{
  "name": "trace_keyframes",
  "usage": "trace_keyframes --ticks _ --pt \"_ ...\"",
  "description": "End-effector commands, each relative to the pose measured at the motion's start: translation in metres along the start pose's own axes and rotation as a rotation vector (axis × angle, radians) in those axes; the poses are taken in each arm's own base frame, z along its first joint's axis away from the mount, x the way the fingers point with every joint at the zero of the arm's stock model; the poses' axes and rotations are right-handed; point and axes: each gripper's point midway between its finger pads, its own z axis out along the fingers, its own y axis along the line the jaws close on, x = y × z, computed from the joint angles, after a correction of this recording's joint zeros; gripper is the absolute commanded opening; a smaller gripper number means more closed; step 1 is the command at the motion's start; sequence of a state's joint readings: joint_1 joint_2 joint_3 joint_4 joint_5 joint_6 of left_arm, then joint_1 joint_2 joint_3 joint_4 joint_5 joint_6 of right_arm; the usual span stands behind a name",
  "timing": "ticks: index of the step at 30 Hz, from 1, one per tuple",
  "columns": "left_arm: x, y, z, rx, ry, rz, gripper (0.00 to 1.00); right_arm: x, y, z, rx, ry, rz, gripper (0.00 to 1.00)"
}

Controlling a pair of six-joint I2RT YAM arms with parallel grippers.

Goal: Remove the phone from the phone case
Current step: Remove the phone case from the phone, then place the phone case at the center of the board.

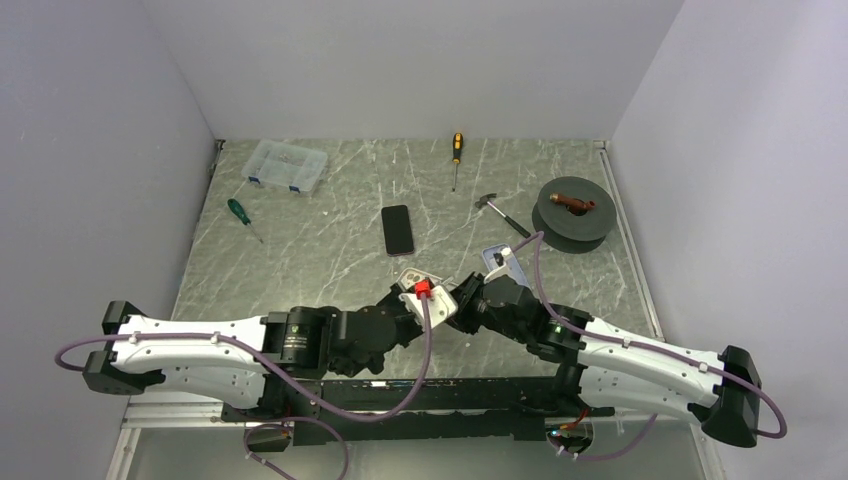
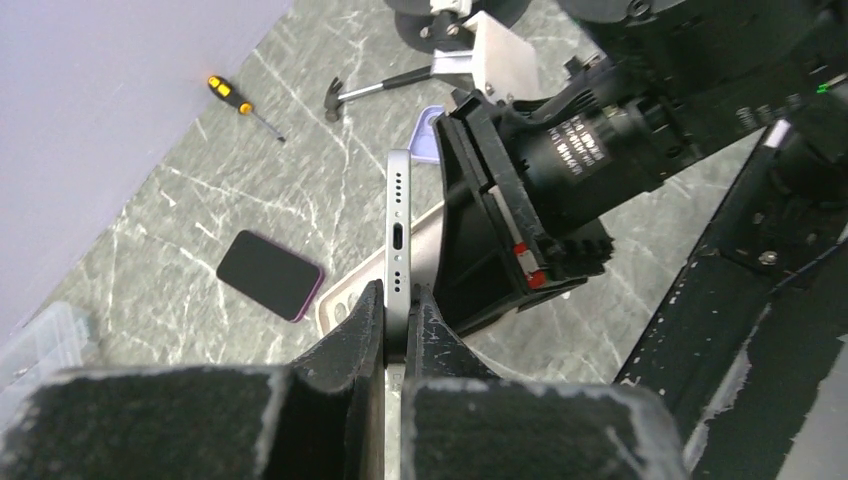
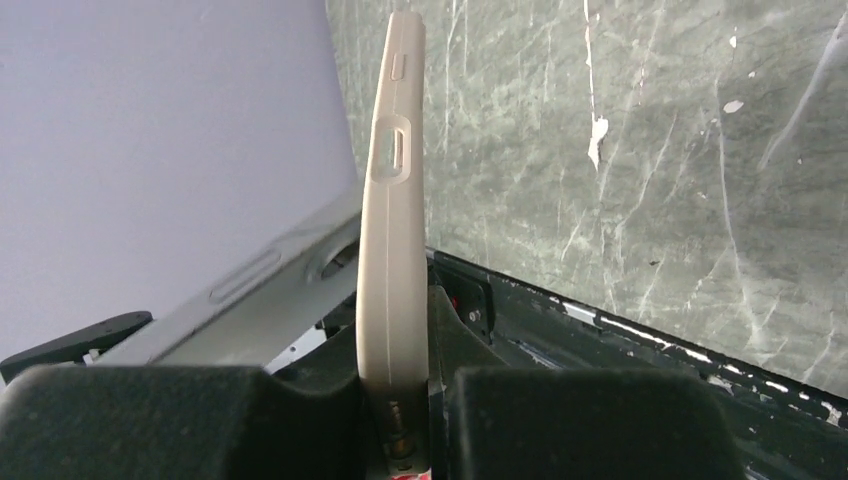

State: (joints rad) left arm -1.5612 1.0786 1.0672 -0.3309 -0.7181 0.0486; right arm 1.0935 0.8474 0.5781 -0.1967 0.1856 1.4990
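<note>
Closest to the left wrist camera, two black fingers (image 2: 350,335) of the left gripper (image 2: 400,312) press on the broad faces of the silver phone (image 2: 399,215), so this pincer is closed on the phone. The phone stands on its edge, and its charging port and small speaker holes face the lens. In the right wrist view, the right gripper (image 3: 395,335) is clamped on the beige phone case (image 3: 392,230), which stands upright between its fingers (the button cover and one cutout are visible on the side). The left gripper's grey camera mount slants away from the case to the left. Whether the phone's lower end sits inside the case is hidden. From the top view, both grippers meet above the near part of the table (image 1: 320,250), in front of the arm bases. Farther back on the table lie a second phone (image 1: 397,229), a hammer (image 1: 500,212), an orange-handled screwdriver (image 1: 457,148), a green-handled screwdriver (image 1: 238,211), a clear box (image 1: 287,165) and a dark spool (image 1: 572,212).
</note>
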Motion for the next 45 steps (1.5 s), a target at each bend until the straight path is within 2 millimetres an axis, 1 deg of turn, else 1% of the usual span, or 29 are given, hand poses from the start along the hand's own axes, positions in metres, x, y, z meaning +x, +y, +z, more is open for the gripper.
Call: trace_keyframes --ticks 1,3,5,6,7,10,11,12,13,15,17,19,21,24,26,28,29,30,33,37,39,41,43,45 --pt "-0.053 -0.003 -0.018 0.066 -0.164 -0.144 0.0 -0.015 0.029 -0.003 -0.1 -0.073 0.014 0.0" --pt "-0.061 0.003 -0.028 0.072 -0.196 -0.175 0.0 -0.019 0.018 -0.004 -0.072 -0.095 0.0 0.0" --pt "-0.064 0.012 -0.038 0.057 -0.214 -0.196 0.0 -0.03 0.006 -0.009 -0.035 -0.139 -0.028 0.0" --pt "-0.062 0.019 -0.043 0.045 -0.214 -0.202 0.0 -0.036 -0.005 -0.012 -0.005 -0.16 -0.044 0.0" --pt "-0.058 0.025 -0.047 0.03 -0.208 -0.202 0.0 -0.043 -0.02 -0.017 0.04 -0.18 -0.062 0.0" --pt "-0.037 0.045 -0.058 -0.034 -0.174 -0.219 0.0 -0.06 -0.052 -0.034 0.103 -0.245 -0.088 0.0" --pt "-0.026 0.05 -0.061 -0.054 -0.155 -0.221 0.0 -0.064 -0.061 -0.039 0.112 -0.263 -0.095 0.0" --pt "-0.016 0.055 -0.064 -0.075 -0.142 -0.226 0.0 -0.068 -0.065 -0.043 0.1 -0.279 -0.103 0.0" --pt "-0.005 0.061 -0.067 -0.105 -0.127 -0.248 0.0 -0.069 -0.074 -0.043 0.101 -0.291 -0.135 0.0" --pt "0.015 0.074 -0.074 -0.162 -0.111 -0.308 0.0 -0.074 -0.084 -0.041 0.097 -0.321 -0.151 0.0" --pt "0.03 0.083 -0.081 -0.191 -0.133 -0.376 0.0 -0.08 -0.094 -0.036 0.104 -0.359 -0.156 0.0" --pt "0.042 0.09 -0.086 -0.204 -0.175 -0.447 0.0 -0.083 -0.093 -0.028 0.089 -0.368 -0.163 0.0" --pt "0.053 0.095 -0.09 -0.217 -0.208 -0.505 0.0 -0.084 -0.083 -0.018 0.078 -0.343 -0.194 0.0" --pt "0.063 0.091 -0.086 -0.224 -0.185 -0.477 0.0 -0.094 -0.086 -0.001 0.178 -0.315 -0.224 0.0" --pt "0.067 0.088 -0.081 -0.236 -0.138 -0.416 0.0 -0.105 -0.089 0.015 0.189 -0.278 -0.189 0.0" --pt "0.064 0.085 -0.077 -0.249 -0.092 -0.36 0.0 -0.117 -0.089 0.029 0.135 -0.253 -0.128 0.0" --pt "0.064 0.083 -0.074 -0.256 -0.069 -0.328 0.0 -0.126 -0.093 0.036 0.128 -0.249 -0.096 0.0" --pt "0.064 0.081 -0.072 -0.26 -0.052 -0.305 0.0 -0.131 -0.093 0.041 0.112 -0.247 -0.082 0.0" --pt "0.068 0.075 -0.066 -0.258 -0.028 -0.266 0.0 -0.145 -0.085 0.056 0.089 -0.246 -0.073 0.0" --pt "0.073 0.071 -0.063 -0.244 -0.049 -0.285 0.0 -0.157 -0.072 0.076 0.025 -0.255 -0.033 0.0" --pt "0.075 0.071 -0.064 -0.241 -0.061 -0.309 0.0 -0.164 -0.067 0.084 0.0 -0.271 -0.016 0.0" --pt "0.077 0.073 -0.067 -0.241 -0.068 -0.33 0.0 -0.17 -0.066 0.088 -0.009 -0.292 0.004 0.0" --pt "0.078 0.076 -0.07 -0.245 -0.074 -0.351 0.0 -0.175 -0.07 0.09 0.005 -0.309 0.038 0.0" --pt "0.079 0.079 -0.072 -0.249 -0.079 -0.366 0.0 -0.172 -0.081 0.09 0.013 -0.315 0.089 0.0"
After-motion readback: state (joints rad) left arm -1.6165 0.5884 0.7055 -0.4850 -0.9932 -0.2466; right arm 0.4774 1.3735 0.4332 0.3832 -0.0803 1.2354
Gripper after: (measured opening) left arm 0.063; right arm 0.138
